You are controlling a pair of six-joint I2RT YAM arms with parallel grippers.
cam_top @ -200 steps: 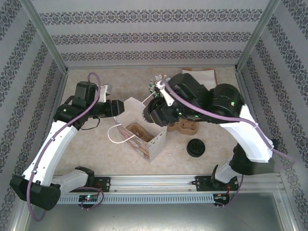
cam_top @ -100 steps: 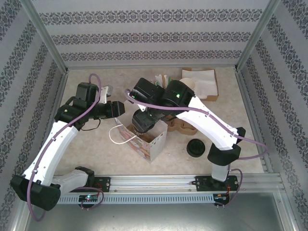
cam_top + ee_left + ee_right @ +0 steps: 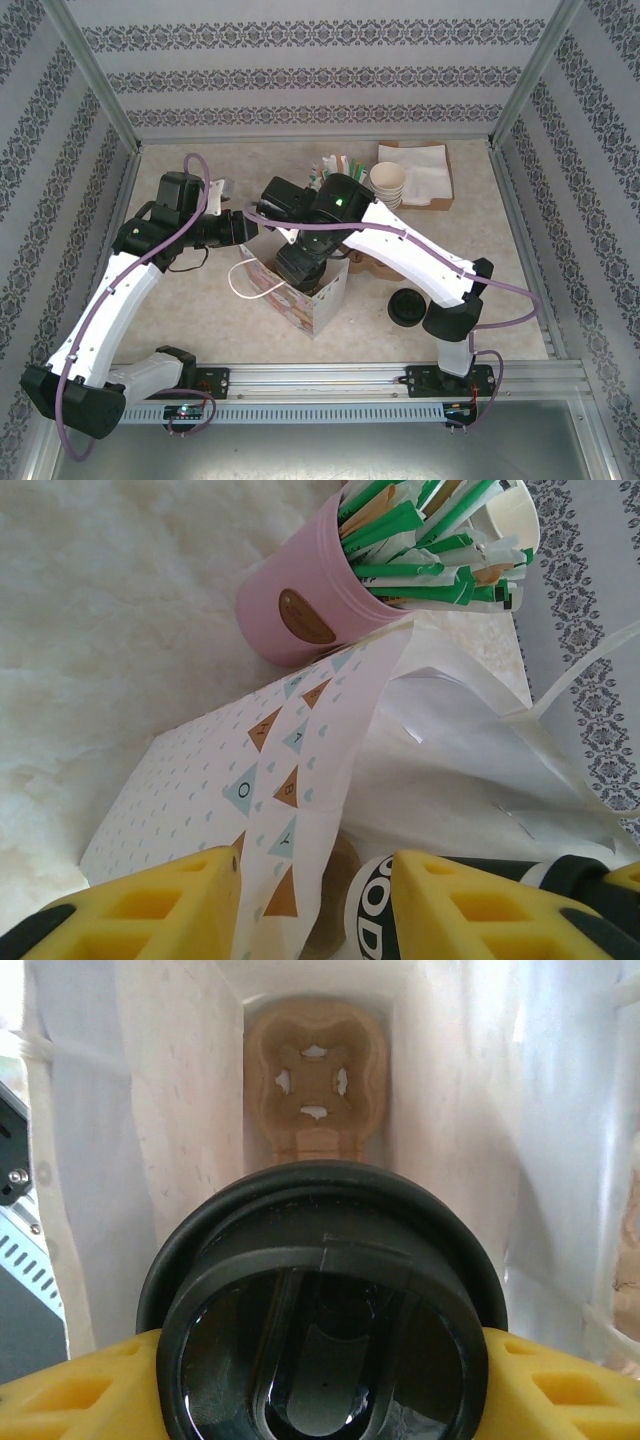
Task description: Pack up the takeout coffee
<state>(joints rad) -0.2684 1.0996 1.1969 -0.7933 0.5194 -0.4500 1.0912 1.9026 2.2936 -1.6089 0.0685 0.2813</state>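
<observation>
Beige surface [image 3: 480,235], patterned walls | right jaws [image 3: 320,1390] clamp lidded coffee cup [image 3: 320,1290] inside bag [image 3: 180,1110], cardboard carrier [image 3: 315,1080] beyond them | left jaws [image 3: 310,900] parted astride bag rim, likely to hold its mouth open.

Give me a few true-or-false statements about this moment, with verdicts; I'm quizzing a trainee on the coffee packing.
1. The right gripper is clamped on the takeout coffee. True.
2. The paper bag lies flat on its side. False: it stands upright with its mouth open.
3. A cardboard carrier sits at the bag's bottom. True.
4. The pink cup of sachets is inside the bag. False: it stands outside the bag.
5. The left gripper has its fingers on either side of the bag's wall. True.
</observation>
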